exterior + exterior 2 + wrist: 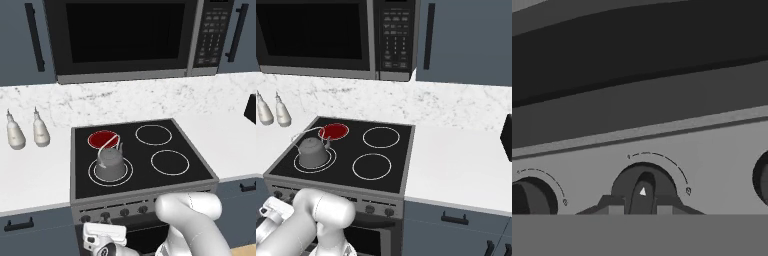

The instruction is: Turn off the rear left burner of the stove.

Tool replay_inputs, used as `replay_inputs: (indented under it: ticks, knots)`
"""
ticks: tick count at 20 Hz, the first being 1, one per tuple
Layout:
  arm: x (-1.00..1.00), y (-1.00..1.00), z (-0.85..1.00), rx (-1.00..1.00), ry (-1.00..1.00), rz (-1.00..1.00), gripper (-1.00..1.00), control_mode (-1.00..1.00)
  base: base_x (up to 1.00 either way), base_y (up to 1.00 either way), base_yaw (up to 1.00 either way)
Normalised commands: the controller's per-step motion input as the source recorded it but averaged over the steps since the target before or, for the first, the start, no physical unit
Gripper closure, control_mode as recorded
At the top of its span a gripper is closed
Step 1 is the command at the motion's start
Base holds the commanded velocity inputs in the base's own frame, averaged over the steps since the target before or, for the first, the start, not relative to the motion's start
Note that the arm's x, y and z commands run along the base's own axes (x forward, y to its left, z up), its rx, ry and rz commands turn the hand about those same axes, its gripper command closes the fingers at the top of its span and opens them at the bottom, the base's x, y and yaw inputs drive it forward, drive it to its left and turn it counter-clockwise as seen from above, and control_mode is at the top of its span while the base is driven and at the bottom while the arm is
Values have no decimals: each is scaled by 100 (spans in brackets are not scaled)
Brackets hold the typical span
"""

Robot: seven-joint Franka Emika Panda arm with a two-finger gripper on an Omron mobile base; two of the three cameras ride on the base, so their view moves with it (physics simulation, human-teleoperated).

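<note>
Rear left burner (103, 138) red. Other three burner rings (153, 134) thin white. Stove (187, 150) top black, front panel (712, 150) grey, knob (643, 190) dark with small white triangle. Kettle (110, 163) grey. Microwave (125, 35) black. Counter (35, 170) white; wall (100, 100) white with grey specks. Cabinets (466, 40) dark blue-grey. Two bottles (15, 131) pale.

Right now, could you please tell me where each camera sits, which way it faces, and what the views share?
Left base view: behind the arm's left, looking forward and down at the stove; white arm at lower right.
Right base view: behind its right, same direction; arm at lower left.
Hand view: close to the steel front panel, facing a knob between the fingertips.
Both base views share the red rear left burner, the kettle and the microwave.
</note>
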Motion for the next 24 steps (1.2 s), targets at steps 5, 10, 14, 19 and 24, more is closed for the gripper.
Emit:
replay_inputs:
  ticks: [5, 10, 14, 19, 24]
  knots:
    - [16, 0, 23, 29, 0, -3, 100, -100, 0, 0, 0]
    - [10, 0, 27, 44, 0, -7, 100, -100, 0, 0, 0]
    - [16, 0, 26, 48, 0, -12, 100, -100, 0, 0, 0]
    - [21, 0, 25, 52, 0, -15, 100, -100, 0, 0, 0]
    - [25, 0, 26, 54, 0, -18, 100, -100, 0, 0, 0]
